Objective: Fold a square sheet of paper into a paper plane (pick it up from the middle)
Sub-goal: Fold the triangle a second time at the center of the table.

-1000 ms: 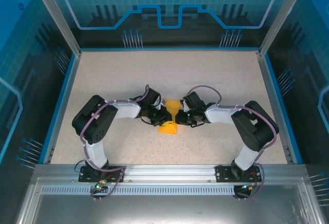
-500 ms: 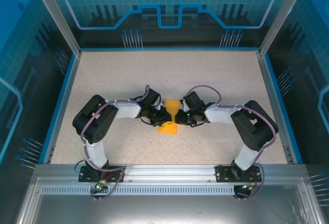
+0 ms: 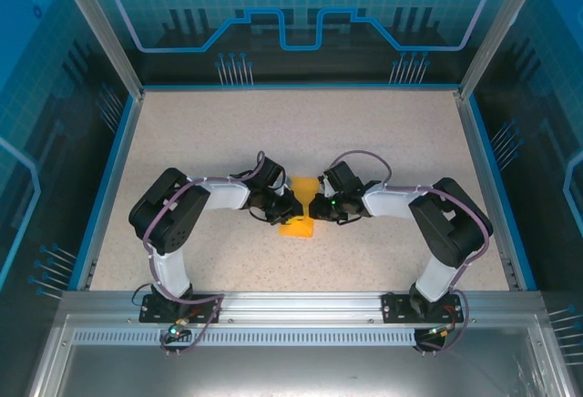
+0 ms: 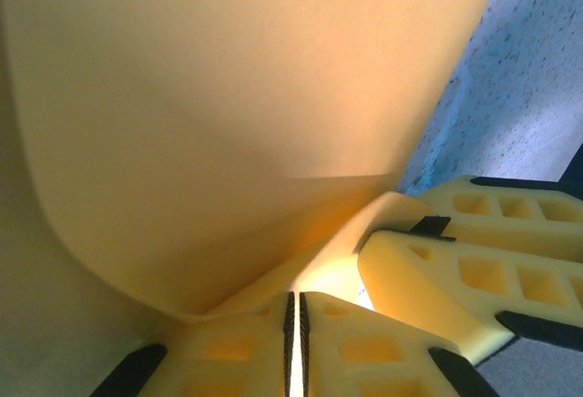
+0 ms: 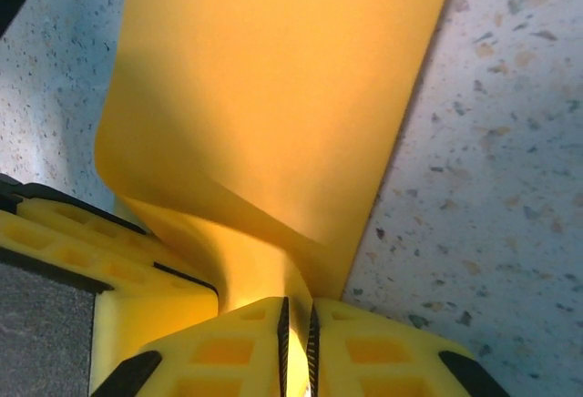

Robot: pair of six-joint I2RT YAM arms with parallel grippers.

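Note:
The square sheet of paper, plain orange-yellow, is pinched between both grippers at the table's middle and bends in a curve. My left gripper comes in from the left and is shut on the paper's edge. Its fingertips meet on a curled sheet. My right gripper faces it from the right, shut on the paper with a thin slit between its pads. In the right wrist view the sheet rises from the jaws and lies over the table. The paper plane is not made yet.
The speckled beige table is bordered by a blue rim and glass walls. Each wrist view shows the other arm's yellow fingers close beside its own. Both arms bend inward toward the centre.

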